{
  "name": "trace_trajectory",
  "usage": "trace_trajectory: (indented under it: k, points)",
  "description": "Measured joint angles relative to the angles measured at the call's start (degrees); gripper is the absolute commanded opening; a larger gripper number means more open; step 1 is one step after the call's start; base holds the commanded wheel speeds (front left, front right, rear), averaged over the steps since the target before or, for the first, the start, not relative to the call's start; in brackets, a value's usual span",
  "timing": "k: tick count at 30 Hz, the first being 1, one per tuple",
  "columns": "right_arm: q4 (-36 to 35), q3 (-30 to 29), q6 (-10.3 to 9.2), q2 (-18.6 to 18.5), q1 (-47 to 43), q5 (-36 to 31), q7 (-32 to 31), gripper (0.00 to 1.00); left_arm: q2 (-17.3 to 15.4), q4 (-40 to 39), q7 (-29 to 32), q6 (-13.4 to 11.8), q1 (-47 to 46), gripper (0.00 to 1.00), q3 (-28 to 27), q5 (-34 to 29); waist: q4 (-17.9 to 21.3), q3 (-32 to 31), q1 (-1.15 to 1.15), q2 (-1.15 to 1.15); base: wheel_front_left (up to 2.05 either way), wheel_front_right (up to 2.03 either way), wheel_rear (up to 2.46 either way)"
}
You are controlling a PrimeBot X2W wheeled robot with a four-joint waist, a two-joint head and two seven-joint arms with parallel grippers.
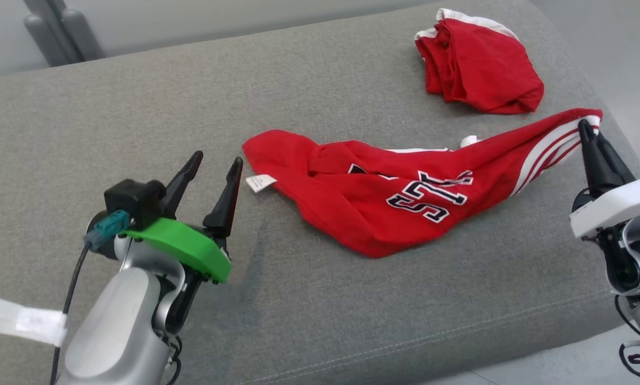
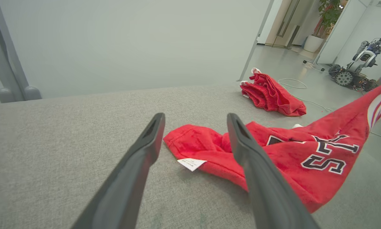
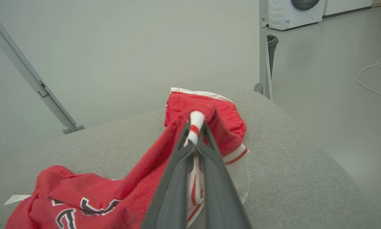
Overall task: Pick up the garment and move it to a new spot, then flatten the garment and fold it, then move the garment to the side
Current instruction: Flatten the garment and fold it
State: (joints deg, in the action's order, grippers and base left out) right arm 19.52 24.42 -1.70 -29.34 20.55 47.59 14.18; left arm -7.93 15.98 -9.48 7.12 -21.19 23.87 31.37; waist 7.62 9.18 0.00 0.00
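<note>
**Robot hardware: appearance notes**

Left arm: the forearm (image 1: 119, 331) has a smooth, rounded silver-grey shell. A bright green plate (image 1: 183, 246) sits at the wrist, with small dark screw heads at its near edge. Above it is a boxy black camera block (image 1: 133, 199). A teal connector (image 1: 107, 225) feeds a thin black cable (image 1: 69, 299).

Left jaws: two long dark-grey fingers (image 2: 130, 184) taper to points, with a shallow slot near each tip.

Right arm: an angular white housing (image 1: 616, 206) sits over a silver-grey joint with a black core. Looped black cables (image 1: 636, 359) hang below.

Right jaws: same dark tapered fingers (image 3: 174, 194).

surface: grey fabric cushion (image 1: 352, 80) | wall: pale (image 2: 130, 41) | floor: glossy grey (image 3: 321, 79) | far corner: possibly washing machine (image 3: 295, 12)
</note>
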Motion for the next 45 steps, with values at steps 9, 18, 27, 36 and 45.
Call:
trace_trajectory:
  k: [9,18,27,36,45]
  points:
    - [-3.9,0.5,0.16,4.4,-1.4,-1.3,0.0,0.0,-0.7,8.7,8.2,0.0,-7.5,1.0,0.0,0.2,4.4,3.7,0.0,0.0,0.0,0.0,0.0]
    - [-6.8,-1.4,0.6,6.8,-1.4,-2.8,0.3,0.0,0.1,16.7,13.0,0.0,-14.0,1.0,-0.7,2.8,7.5,8.0,0.0,0.0,0.0,0.0,0.0]
    - [-8.1,-1.5,1.19,9.1,-1.4,-5.4,0.3,0.0,-0.4,23.5,14.6,0.0,-17.9,1.0,-1.3,2.6,9.3,10.3,0.0,0.0,0.0,0.0,0.0]
    - [-8.4,-4.0,1.2,9.8,-1.5,-6.7,0.3,0.0,1.1,26.8,15.1,0.0,-20.0,0.0,1.6,2.9,9.4,10.2,0.0,0.0,0.0,0.0,0.0]
    - [-8.5,-6.7,2.36,10.1,-2.3,-8.4,0.3,0.0,1.7,24.8,12.9,0.0,-22.1,0.0,3.3,6.8,7.3,8.6,0.0,0.0,0.0,0.0,0.0]
